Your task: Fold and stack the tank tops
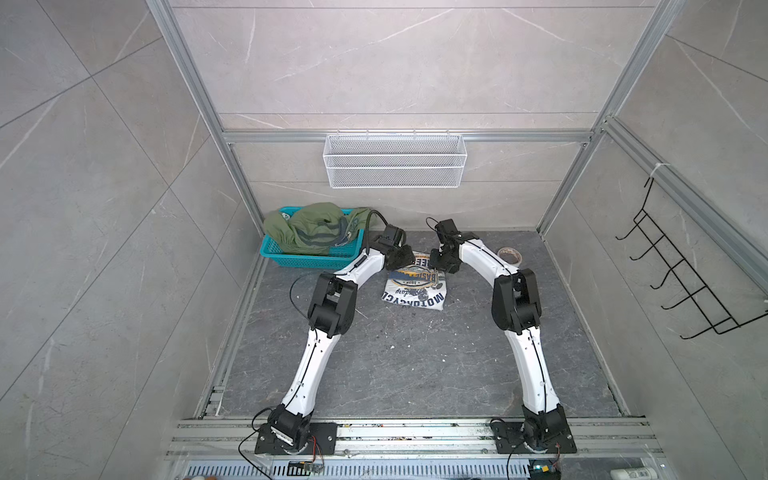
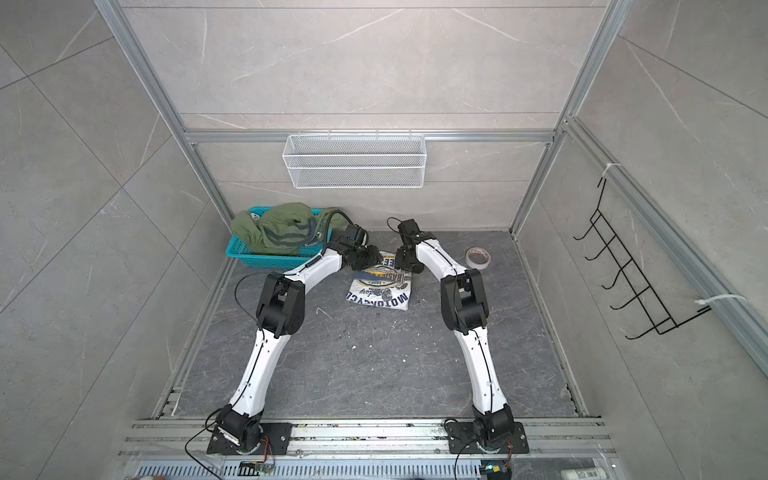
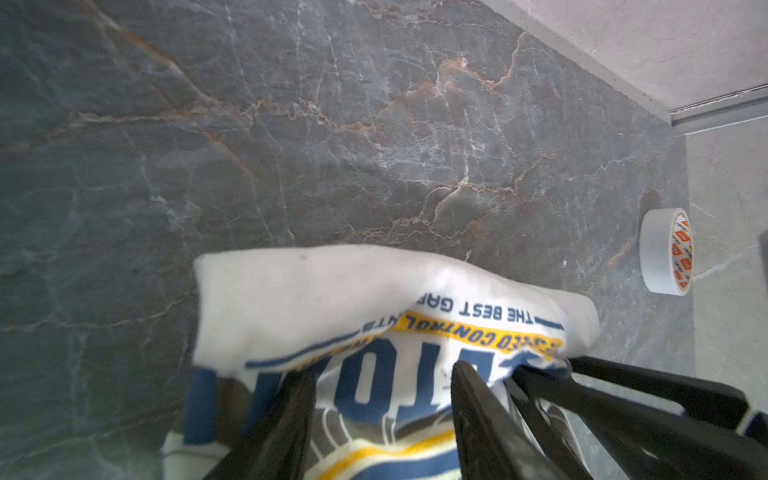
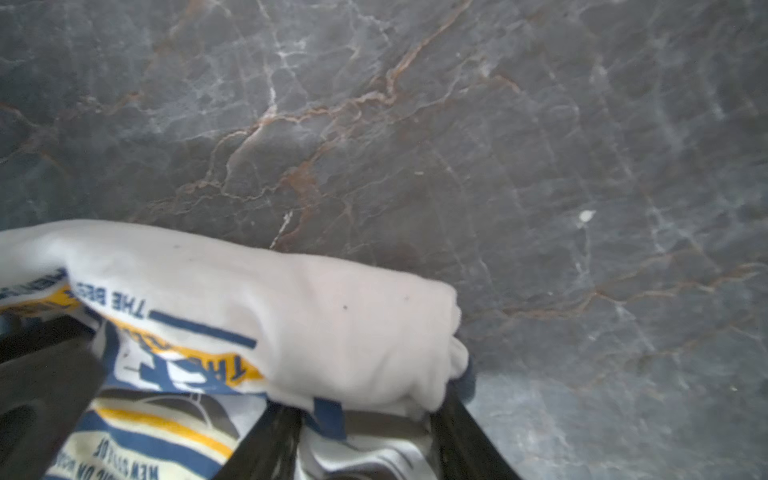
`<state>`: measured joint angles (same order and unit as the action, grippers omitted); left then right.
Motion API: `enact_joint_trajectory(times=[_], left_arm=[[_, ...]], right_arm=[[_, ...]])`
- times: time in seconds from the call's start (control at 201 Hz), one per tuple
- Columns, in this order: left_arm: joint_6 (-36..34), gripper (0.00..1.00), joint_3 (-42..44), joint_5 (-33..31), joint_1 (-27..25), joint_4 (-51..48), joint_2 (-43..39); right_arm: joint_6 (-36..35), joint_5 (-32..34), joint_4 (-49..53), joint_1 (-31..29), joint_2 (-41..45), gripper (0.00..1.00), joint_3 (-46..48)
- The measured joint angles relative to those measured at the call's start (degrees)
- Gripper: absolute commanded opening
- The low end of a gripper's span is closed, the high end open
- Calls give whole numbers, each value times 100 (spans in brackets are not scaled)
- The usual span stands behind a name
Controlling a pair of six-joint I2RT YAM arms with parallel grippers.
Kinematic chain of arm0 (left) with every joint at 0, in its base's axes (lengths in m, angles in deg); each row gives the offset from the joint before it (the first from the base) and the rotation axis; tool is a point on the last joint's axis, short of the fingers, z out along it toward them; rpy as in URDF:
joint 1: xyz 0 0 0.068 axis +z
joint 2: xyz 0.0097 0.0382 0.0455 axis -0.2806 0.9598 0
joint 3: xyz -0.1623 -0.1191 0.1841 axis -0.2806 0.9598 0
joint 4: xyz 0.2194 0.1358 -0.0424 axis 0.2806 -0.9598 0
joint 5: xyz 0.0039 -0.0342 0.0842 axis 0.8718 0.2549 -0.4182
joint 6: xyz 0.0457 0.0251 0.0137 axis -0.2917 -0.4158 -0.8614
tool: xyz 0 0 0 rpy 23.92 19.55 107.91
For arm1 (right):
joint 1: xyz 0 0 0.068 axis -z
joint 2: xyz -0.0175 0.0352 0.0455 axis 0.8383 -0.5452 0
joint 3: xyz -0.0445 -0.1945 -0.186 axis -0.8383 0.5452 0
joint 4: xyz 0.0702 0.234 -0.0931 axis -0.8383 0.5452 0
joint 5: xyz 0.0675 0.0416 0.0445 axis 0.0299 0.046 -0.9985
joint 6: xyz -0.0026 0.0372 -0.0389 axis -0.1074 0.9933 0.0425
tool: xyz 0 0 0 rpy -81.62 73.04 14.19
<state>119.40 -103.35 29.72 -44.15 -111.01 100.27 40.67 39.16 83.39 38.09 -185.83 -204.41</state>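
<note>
The white tank top (image 1: 415, 286) (image 2: 380, 286) lies folded into a small rectangle at the back middle of the table, with its navy-yellow graphic facing up. Both grippers sit at its far edge, the left gripper (image 1: 405, 259) (image 3: 380, 374) beside the right gripper (image 1: 436, 259) (image 4: 365, 411). In each wrist view the black fingers stand partly apart. The thick fold of white cloth (image 3: 332, 299) (image 4: 311, 324) fills the gap and bulges over the tips. The olive green tank top (image 1: 316, 232) (image 2: 282, 230) lies crumpled in the teal basket (image 1: 307, 262).
A roll of white tape (image 1: 510, 254) (image 3: 665, 251) lies to the right of the right gripper. A white wire basket (image 1: 395, 162) hangs on the back wall. A black hook rack (image 1: 685, 270) is on the right wall.
</note>
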Motion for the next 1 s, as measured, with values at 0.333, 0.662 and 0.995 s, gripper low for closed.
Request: enact_joint_trajectory(times=[0.333, 0.662, 0.995], left_arm=[[-186, 64, -96, -125, 177, -1128, -629], [-280, 71, 3331, -1045, 376, -782, -4492], [-192, 72, 6113, -1545, 728, -282, -6168]], right_arm=[[-205, 367, 693, -55, 501, 80, -225], [-299, 896, 695, -1399, 2146, 99, 1025], [-293, 743, 723, -1705, 1327, 99, 1300]])
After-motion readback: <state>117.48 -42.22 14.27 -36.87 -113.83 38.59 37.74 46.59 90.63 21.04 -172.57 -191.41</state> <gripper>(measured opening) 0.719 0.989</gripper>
